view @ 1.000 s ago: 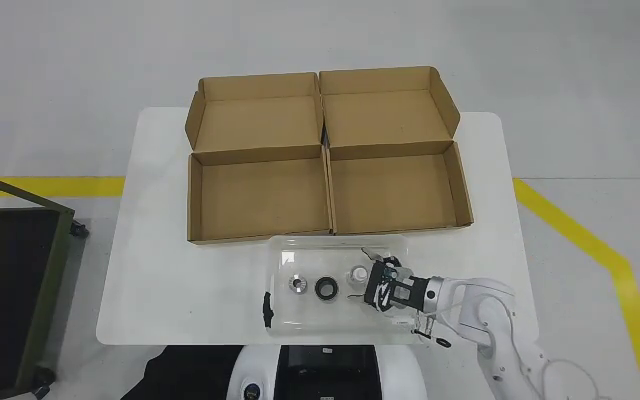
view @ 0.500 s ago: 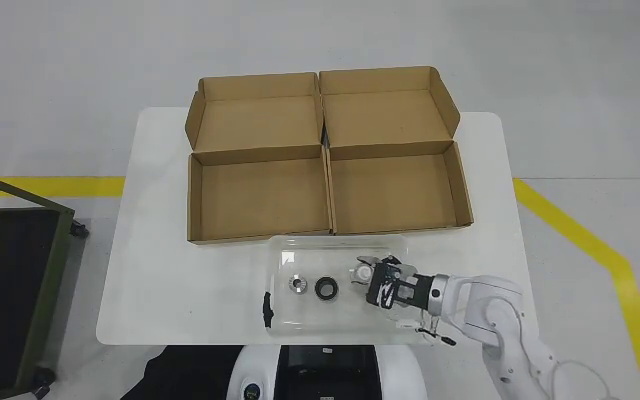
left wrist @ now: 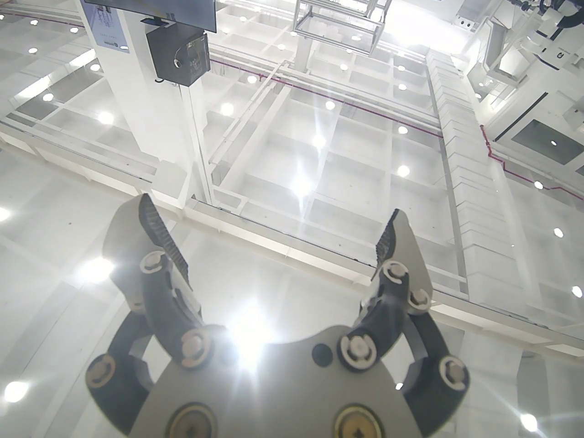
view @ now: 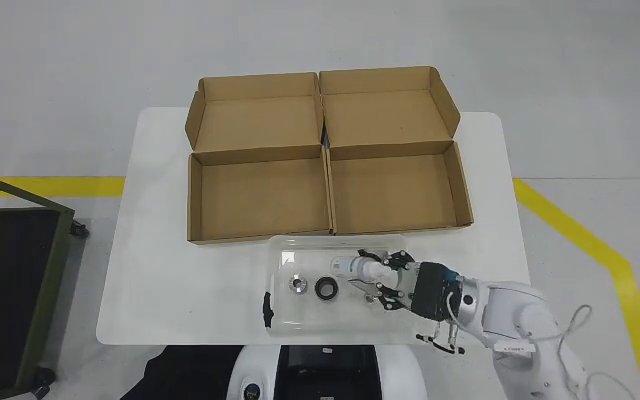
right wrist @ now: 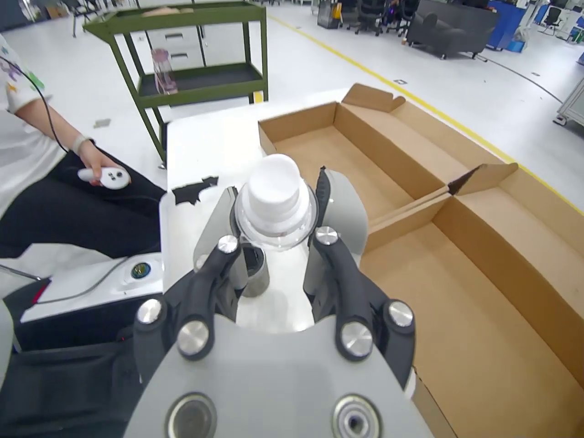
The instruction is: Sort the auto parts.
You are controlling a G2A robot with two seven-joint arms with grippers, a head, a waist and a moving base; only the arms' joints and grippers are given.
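My right gripper (right wrist: pixel 276 218) is shut on a clear plastic bottle (right wrist: pixel 275 200) with a white cap, held above the clear tray (view: pixel 285 310) at the table's near edge. The top view shows the same bottle sticking out of the right gripper (view: pixel 375 275) toward the tray's middle. A black ring part (view: pixel 326 289) and a small metal ring part (view: pixel 296 284) lie in the tray. A grey metal ring (right wrist: pixel 253 273) shows under the gripper. My left gripper (left wrist: pixel 273 234) is open, pointing up at the ceiling with nothing between its fingers.
Two open cardboard boxes, the left box (view: pixel 258 196) and the right box (view: pixel 398 188), sit side by side behind the tray. A black scrap (view: pixel 266 308) lies at the tray's left end. A green cart (right wrist: pixel 182 47) stands beyond the table.
The right gripper has tilted and lifted the bottle, which now points left over the tray instead of resting in it. The arm's elbow has shifted right.
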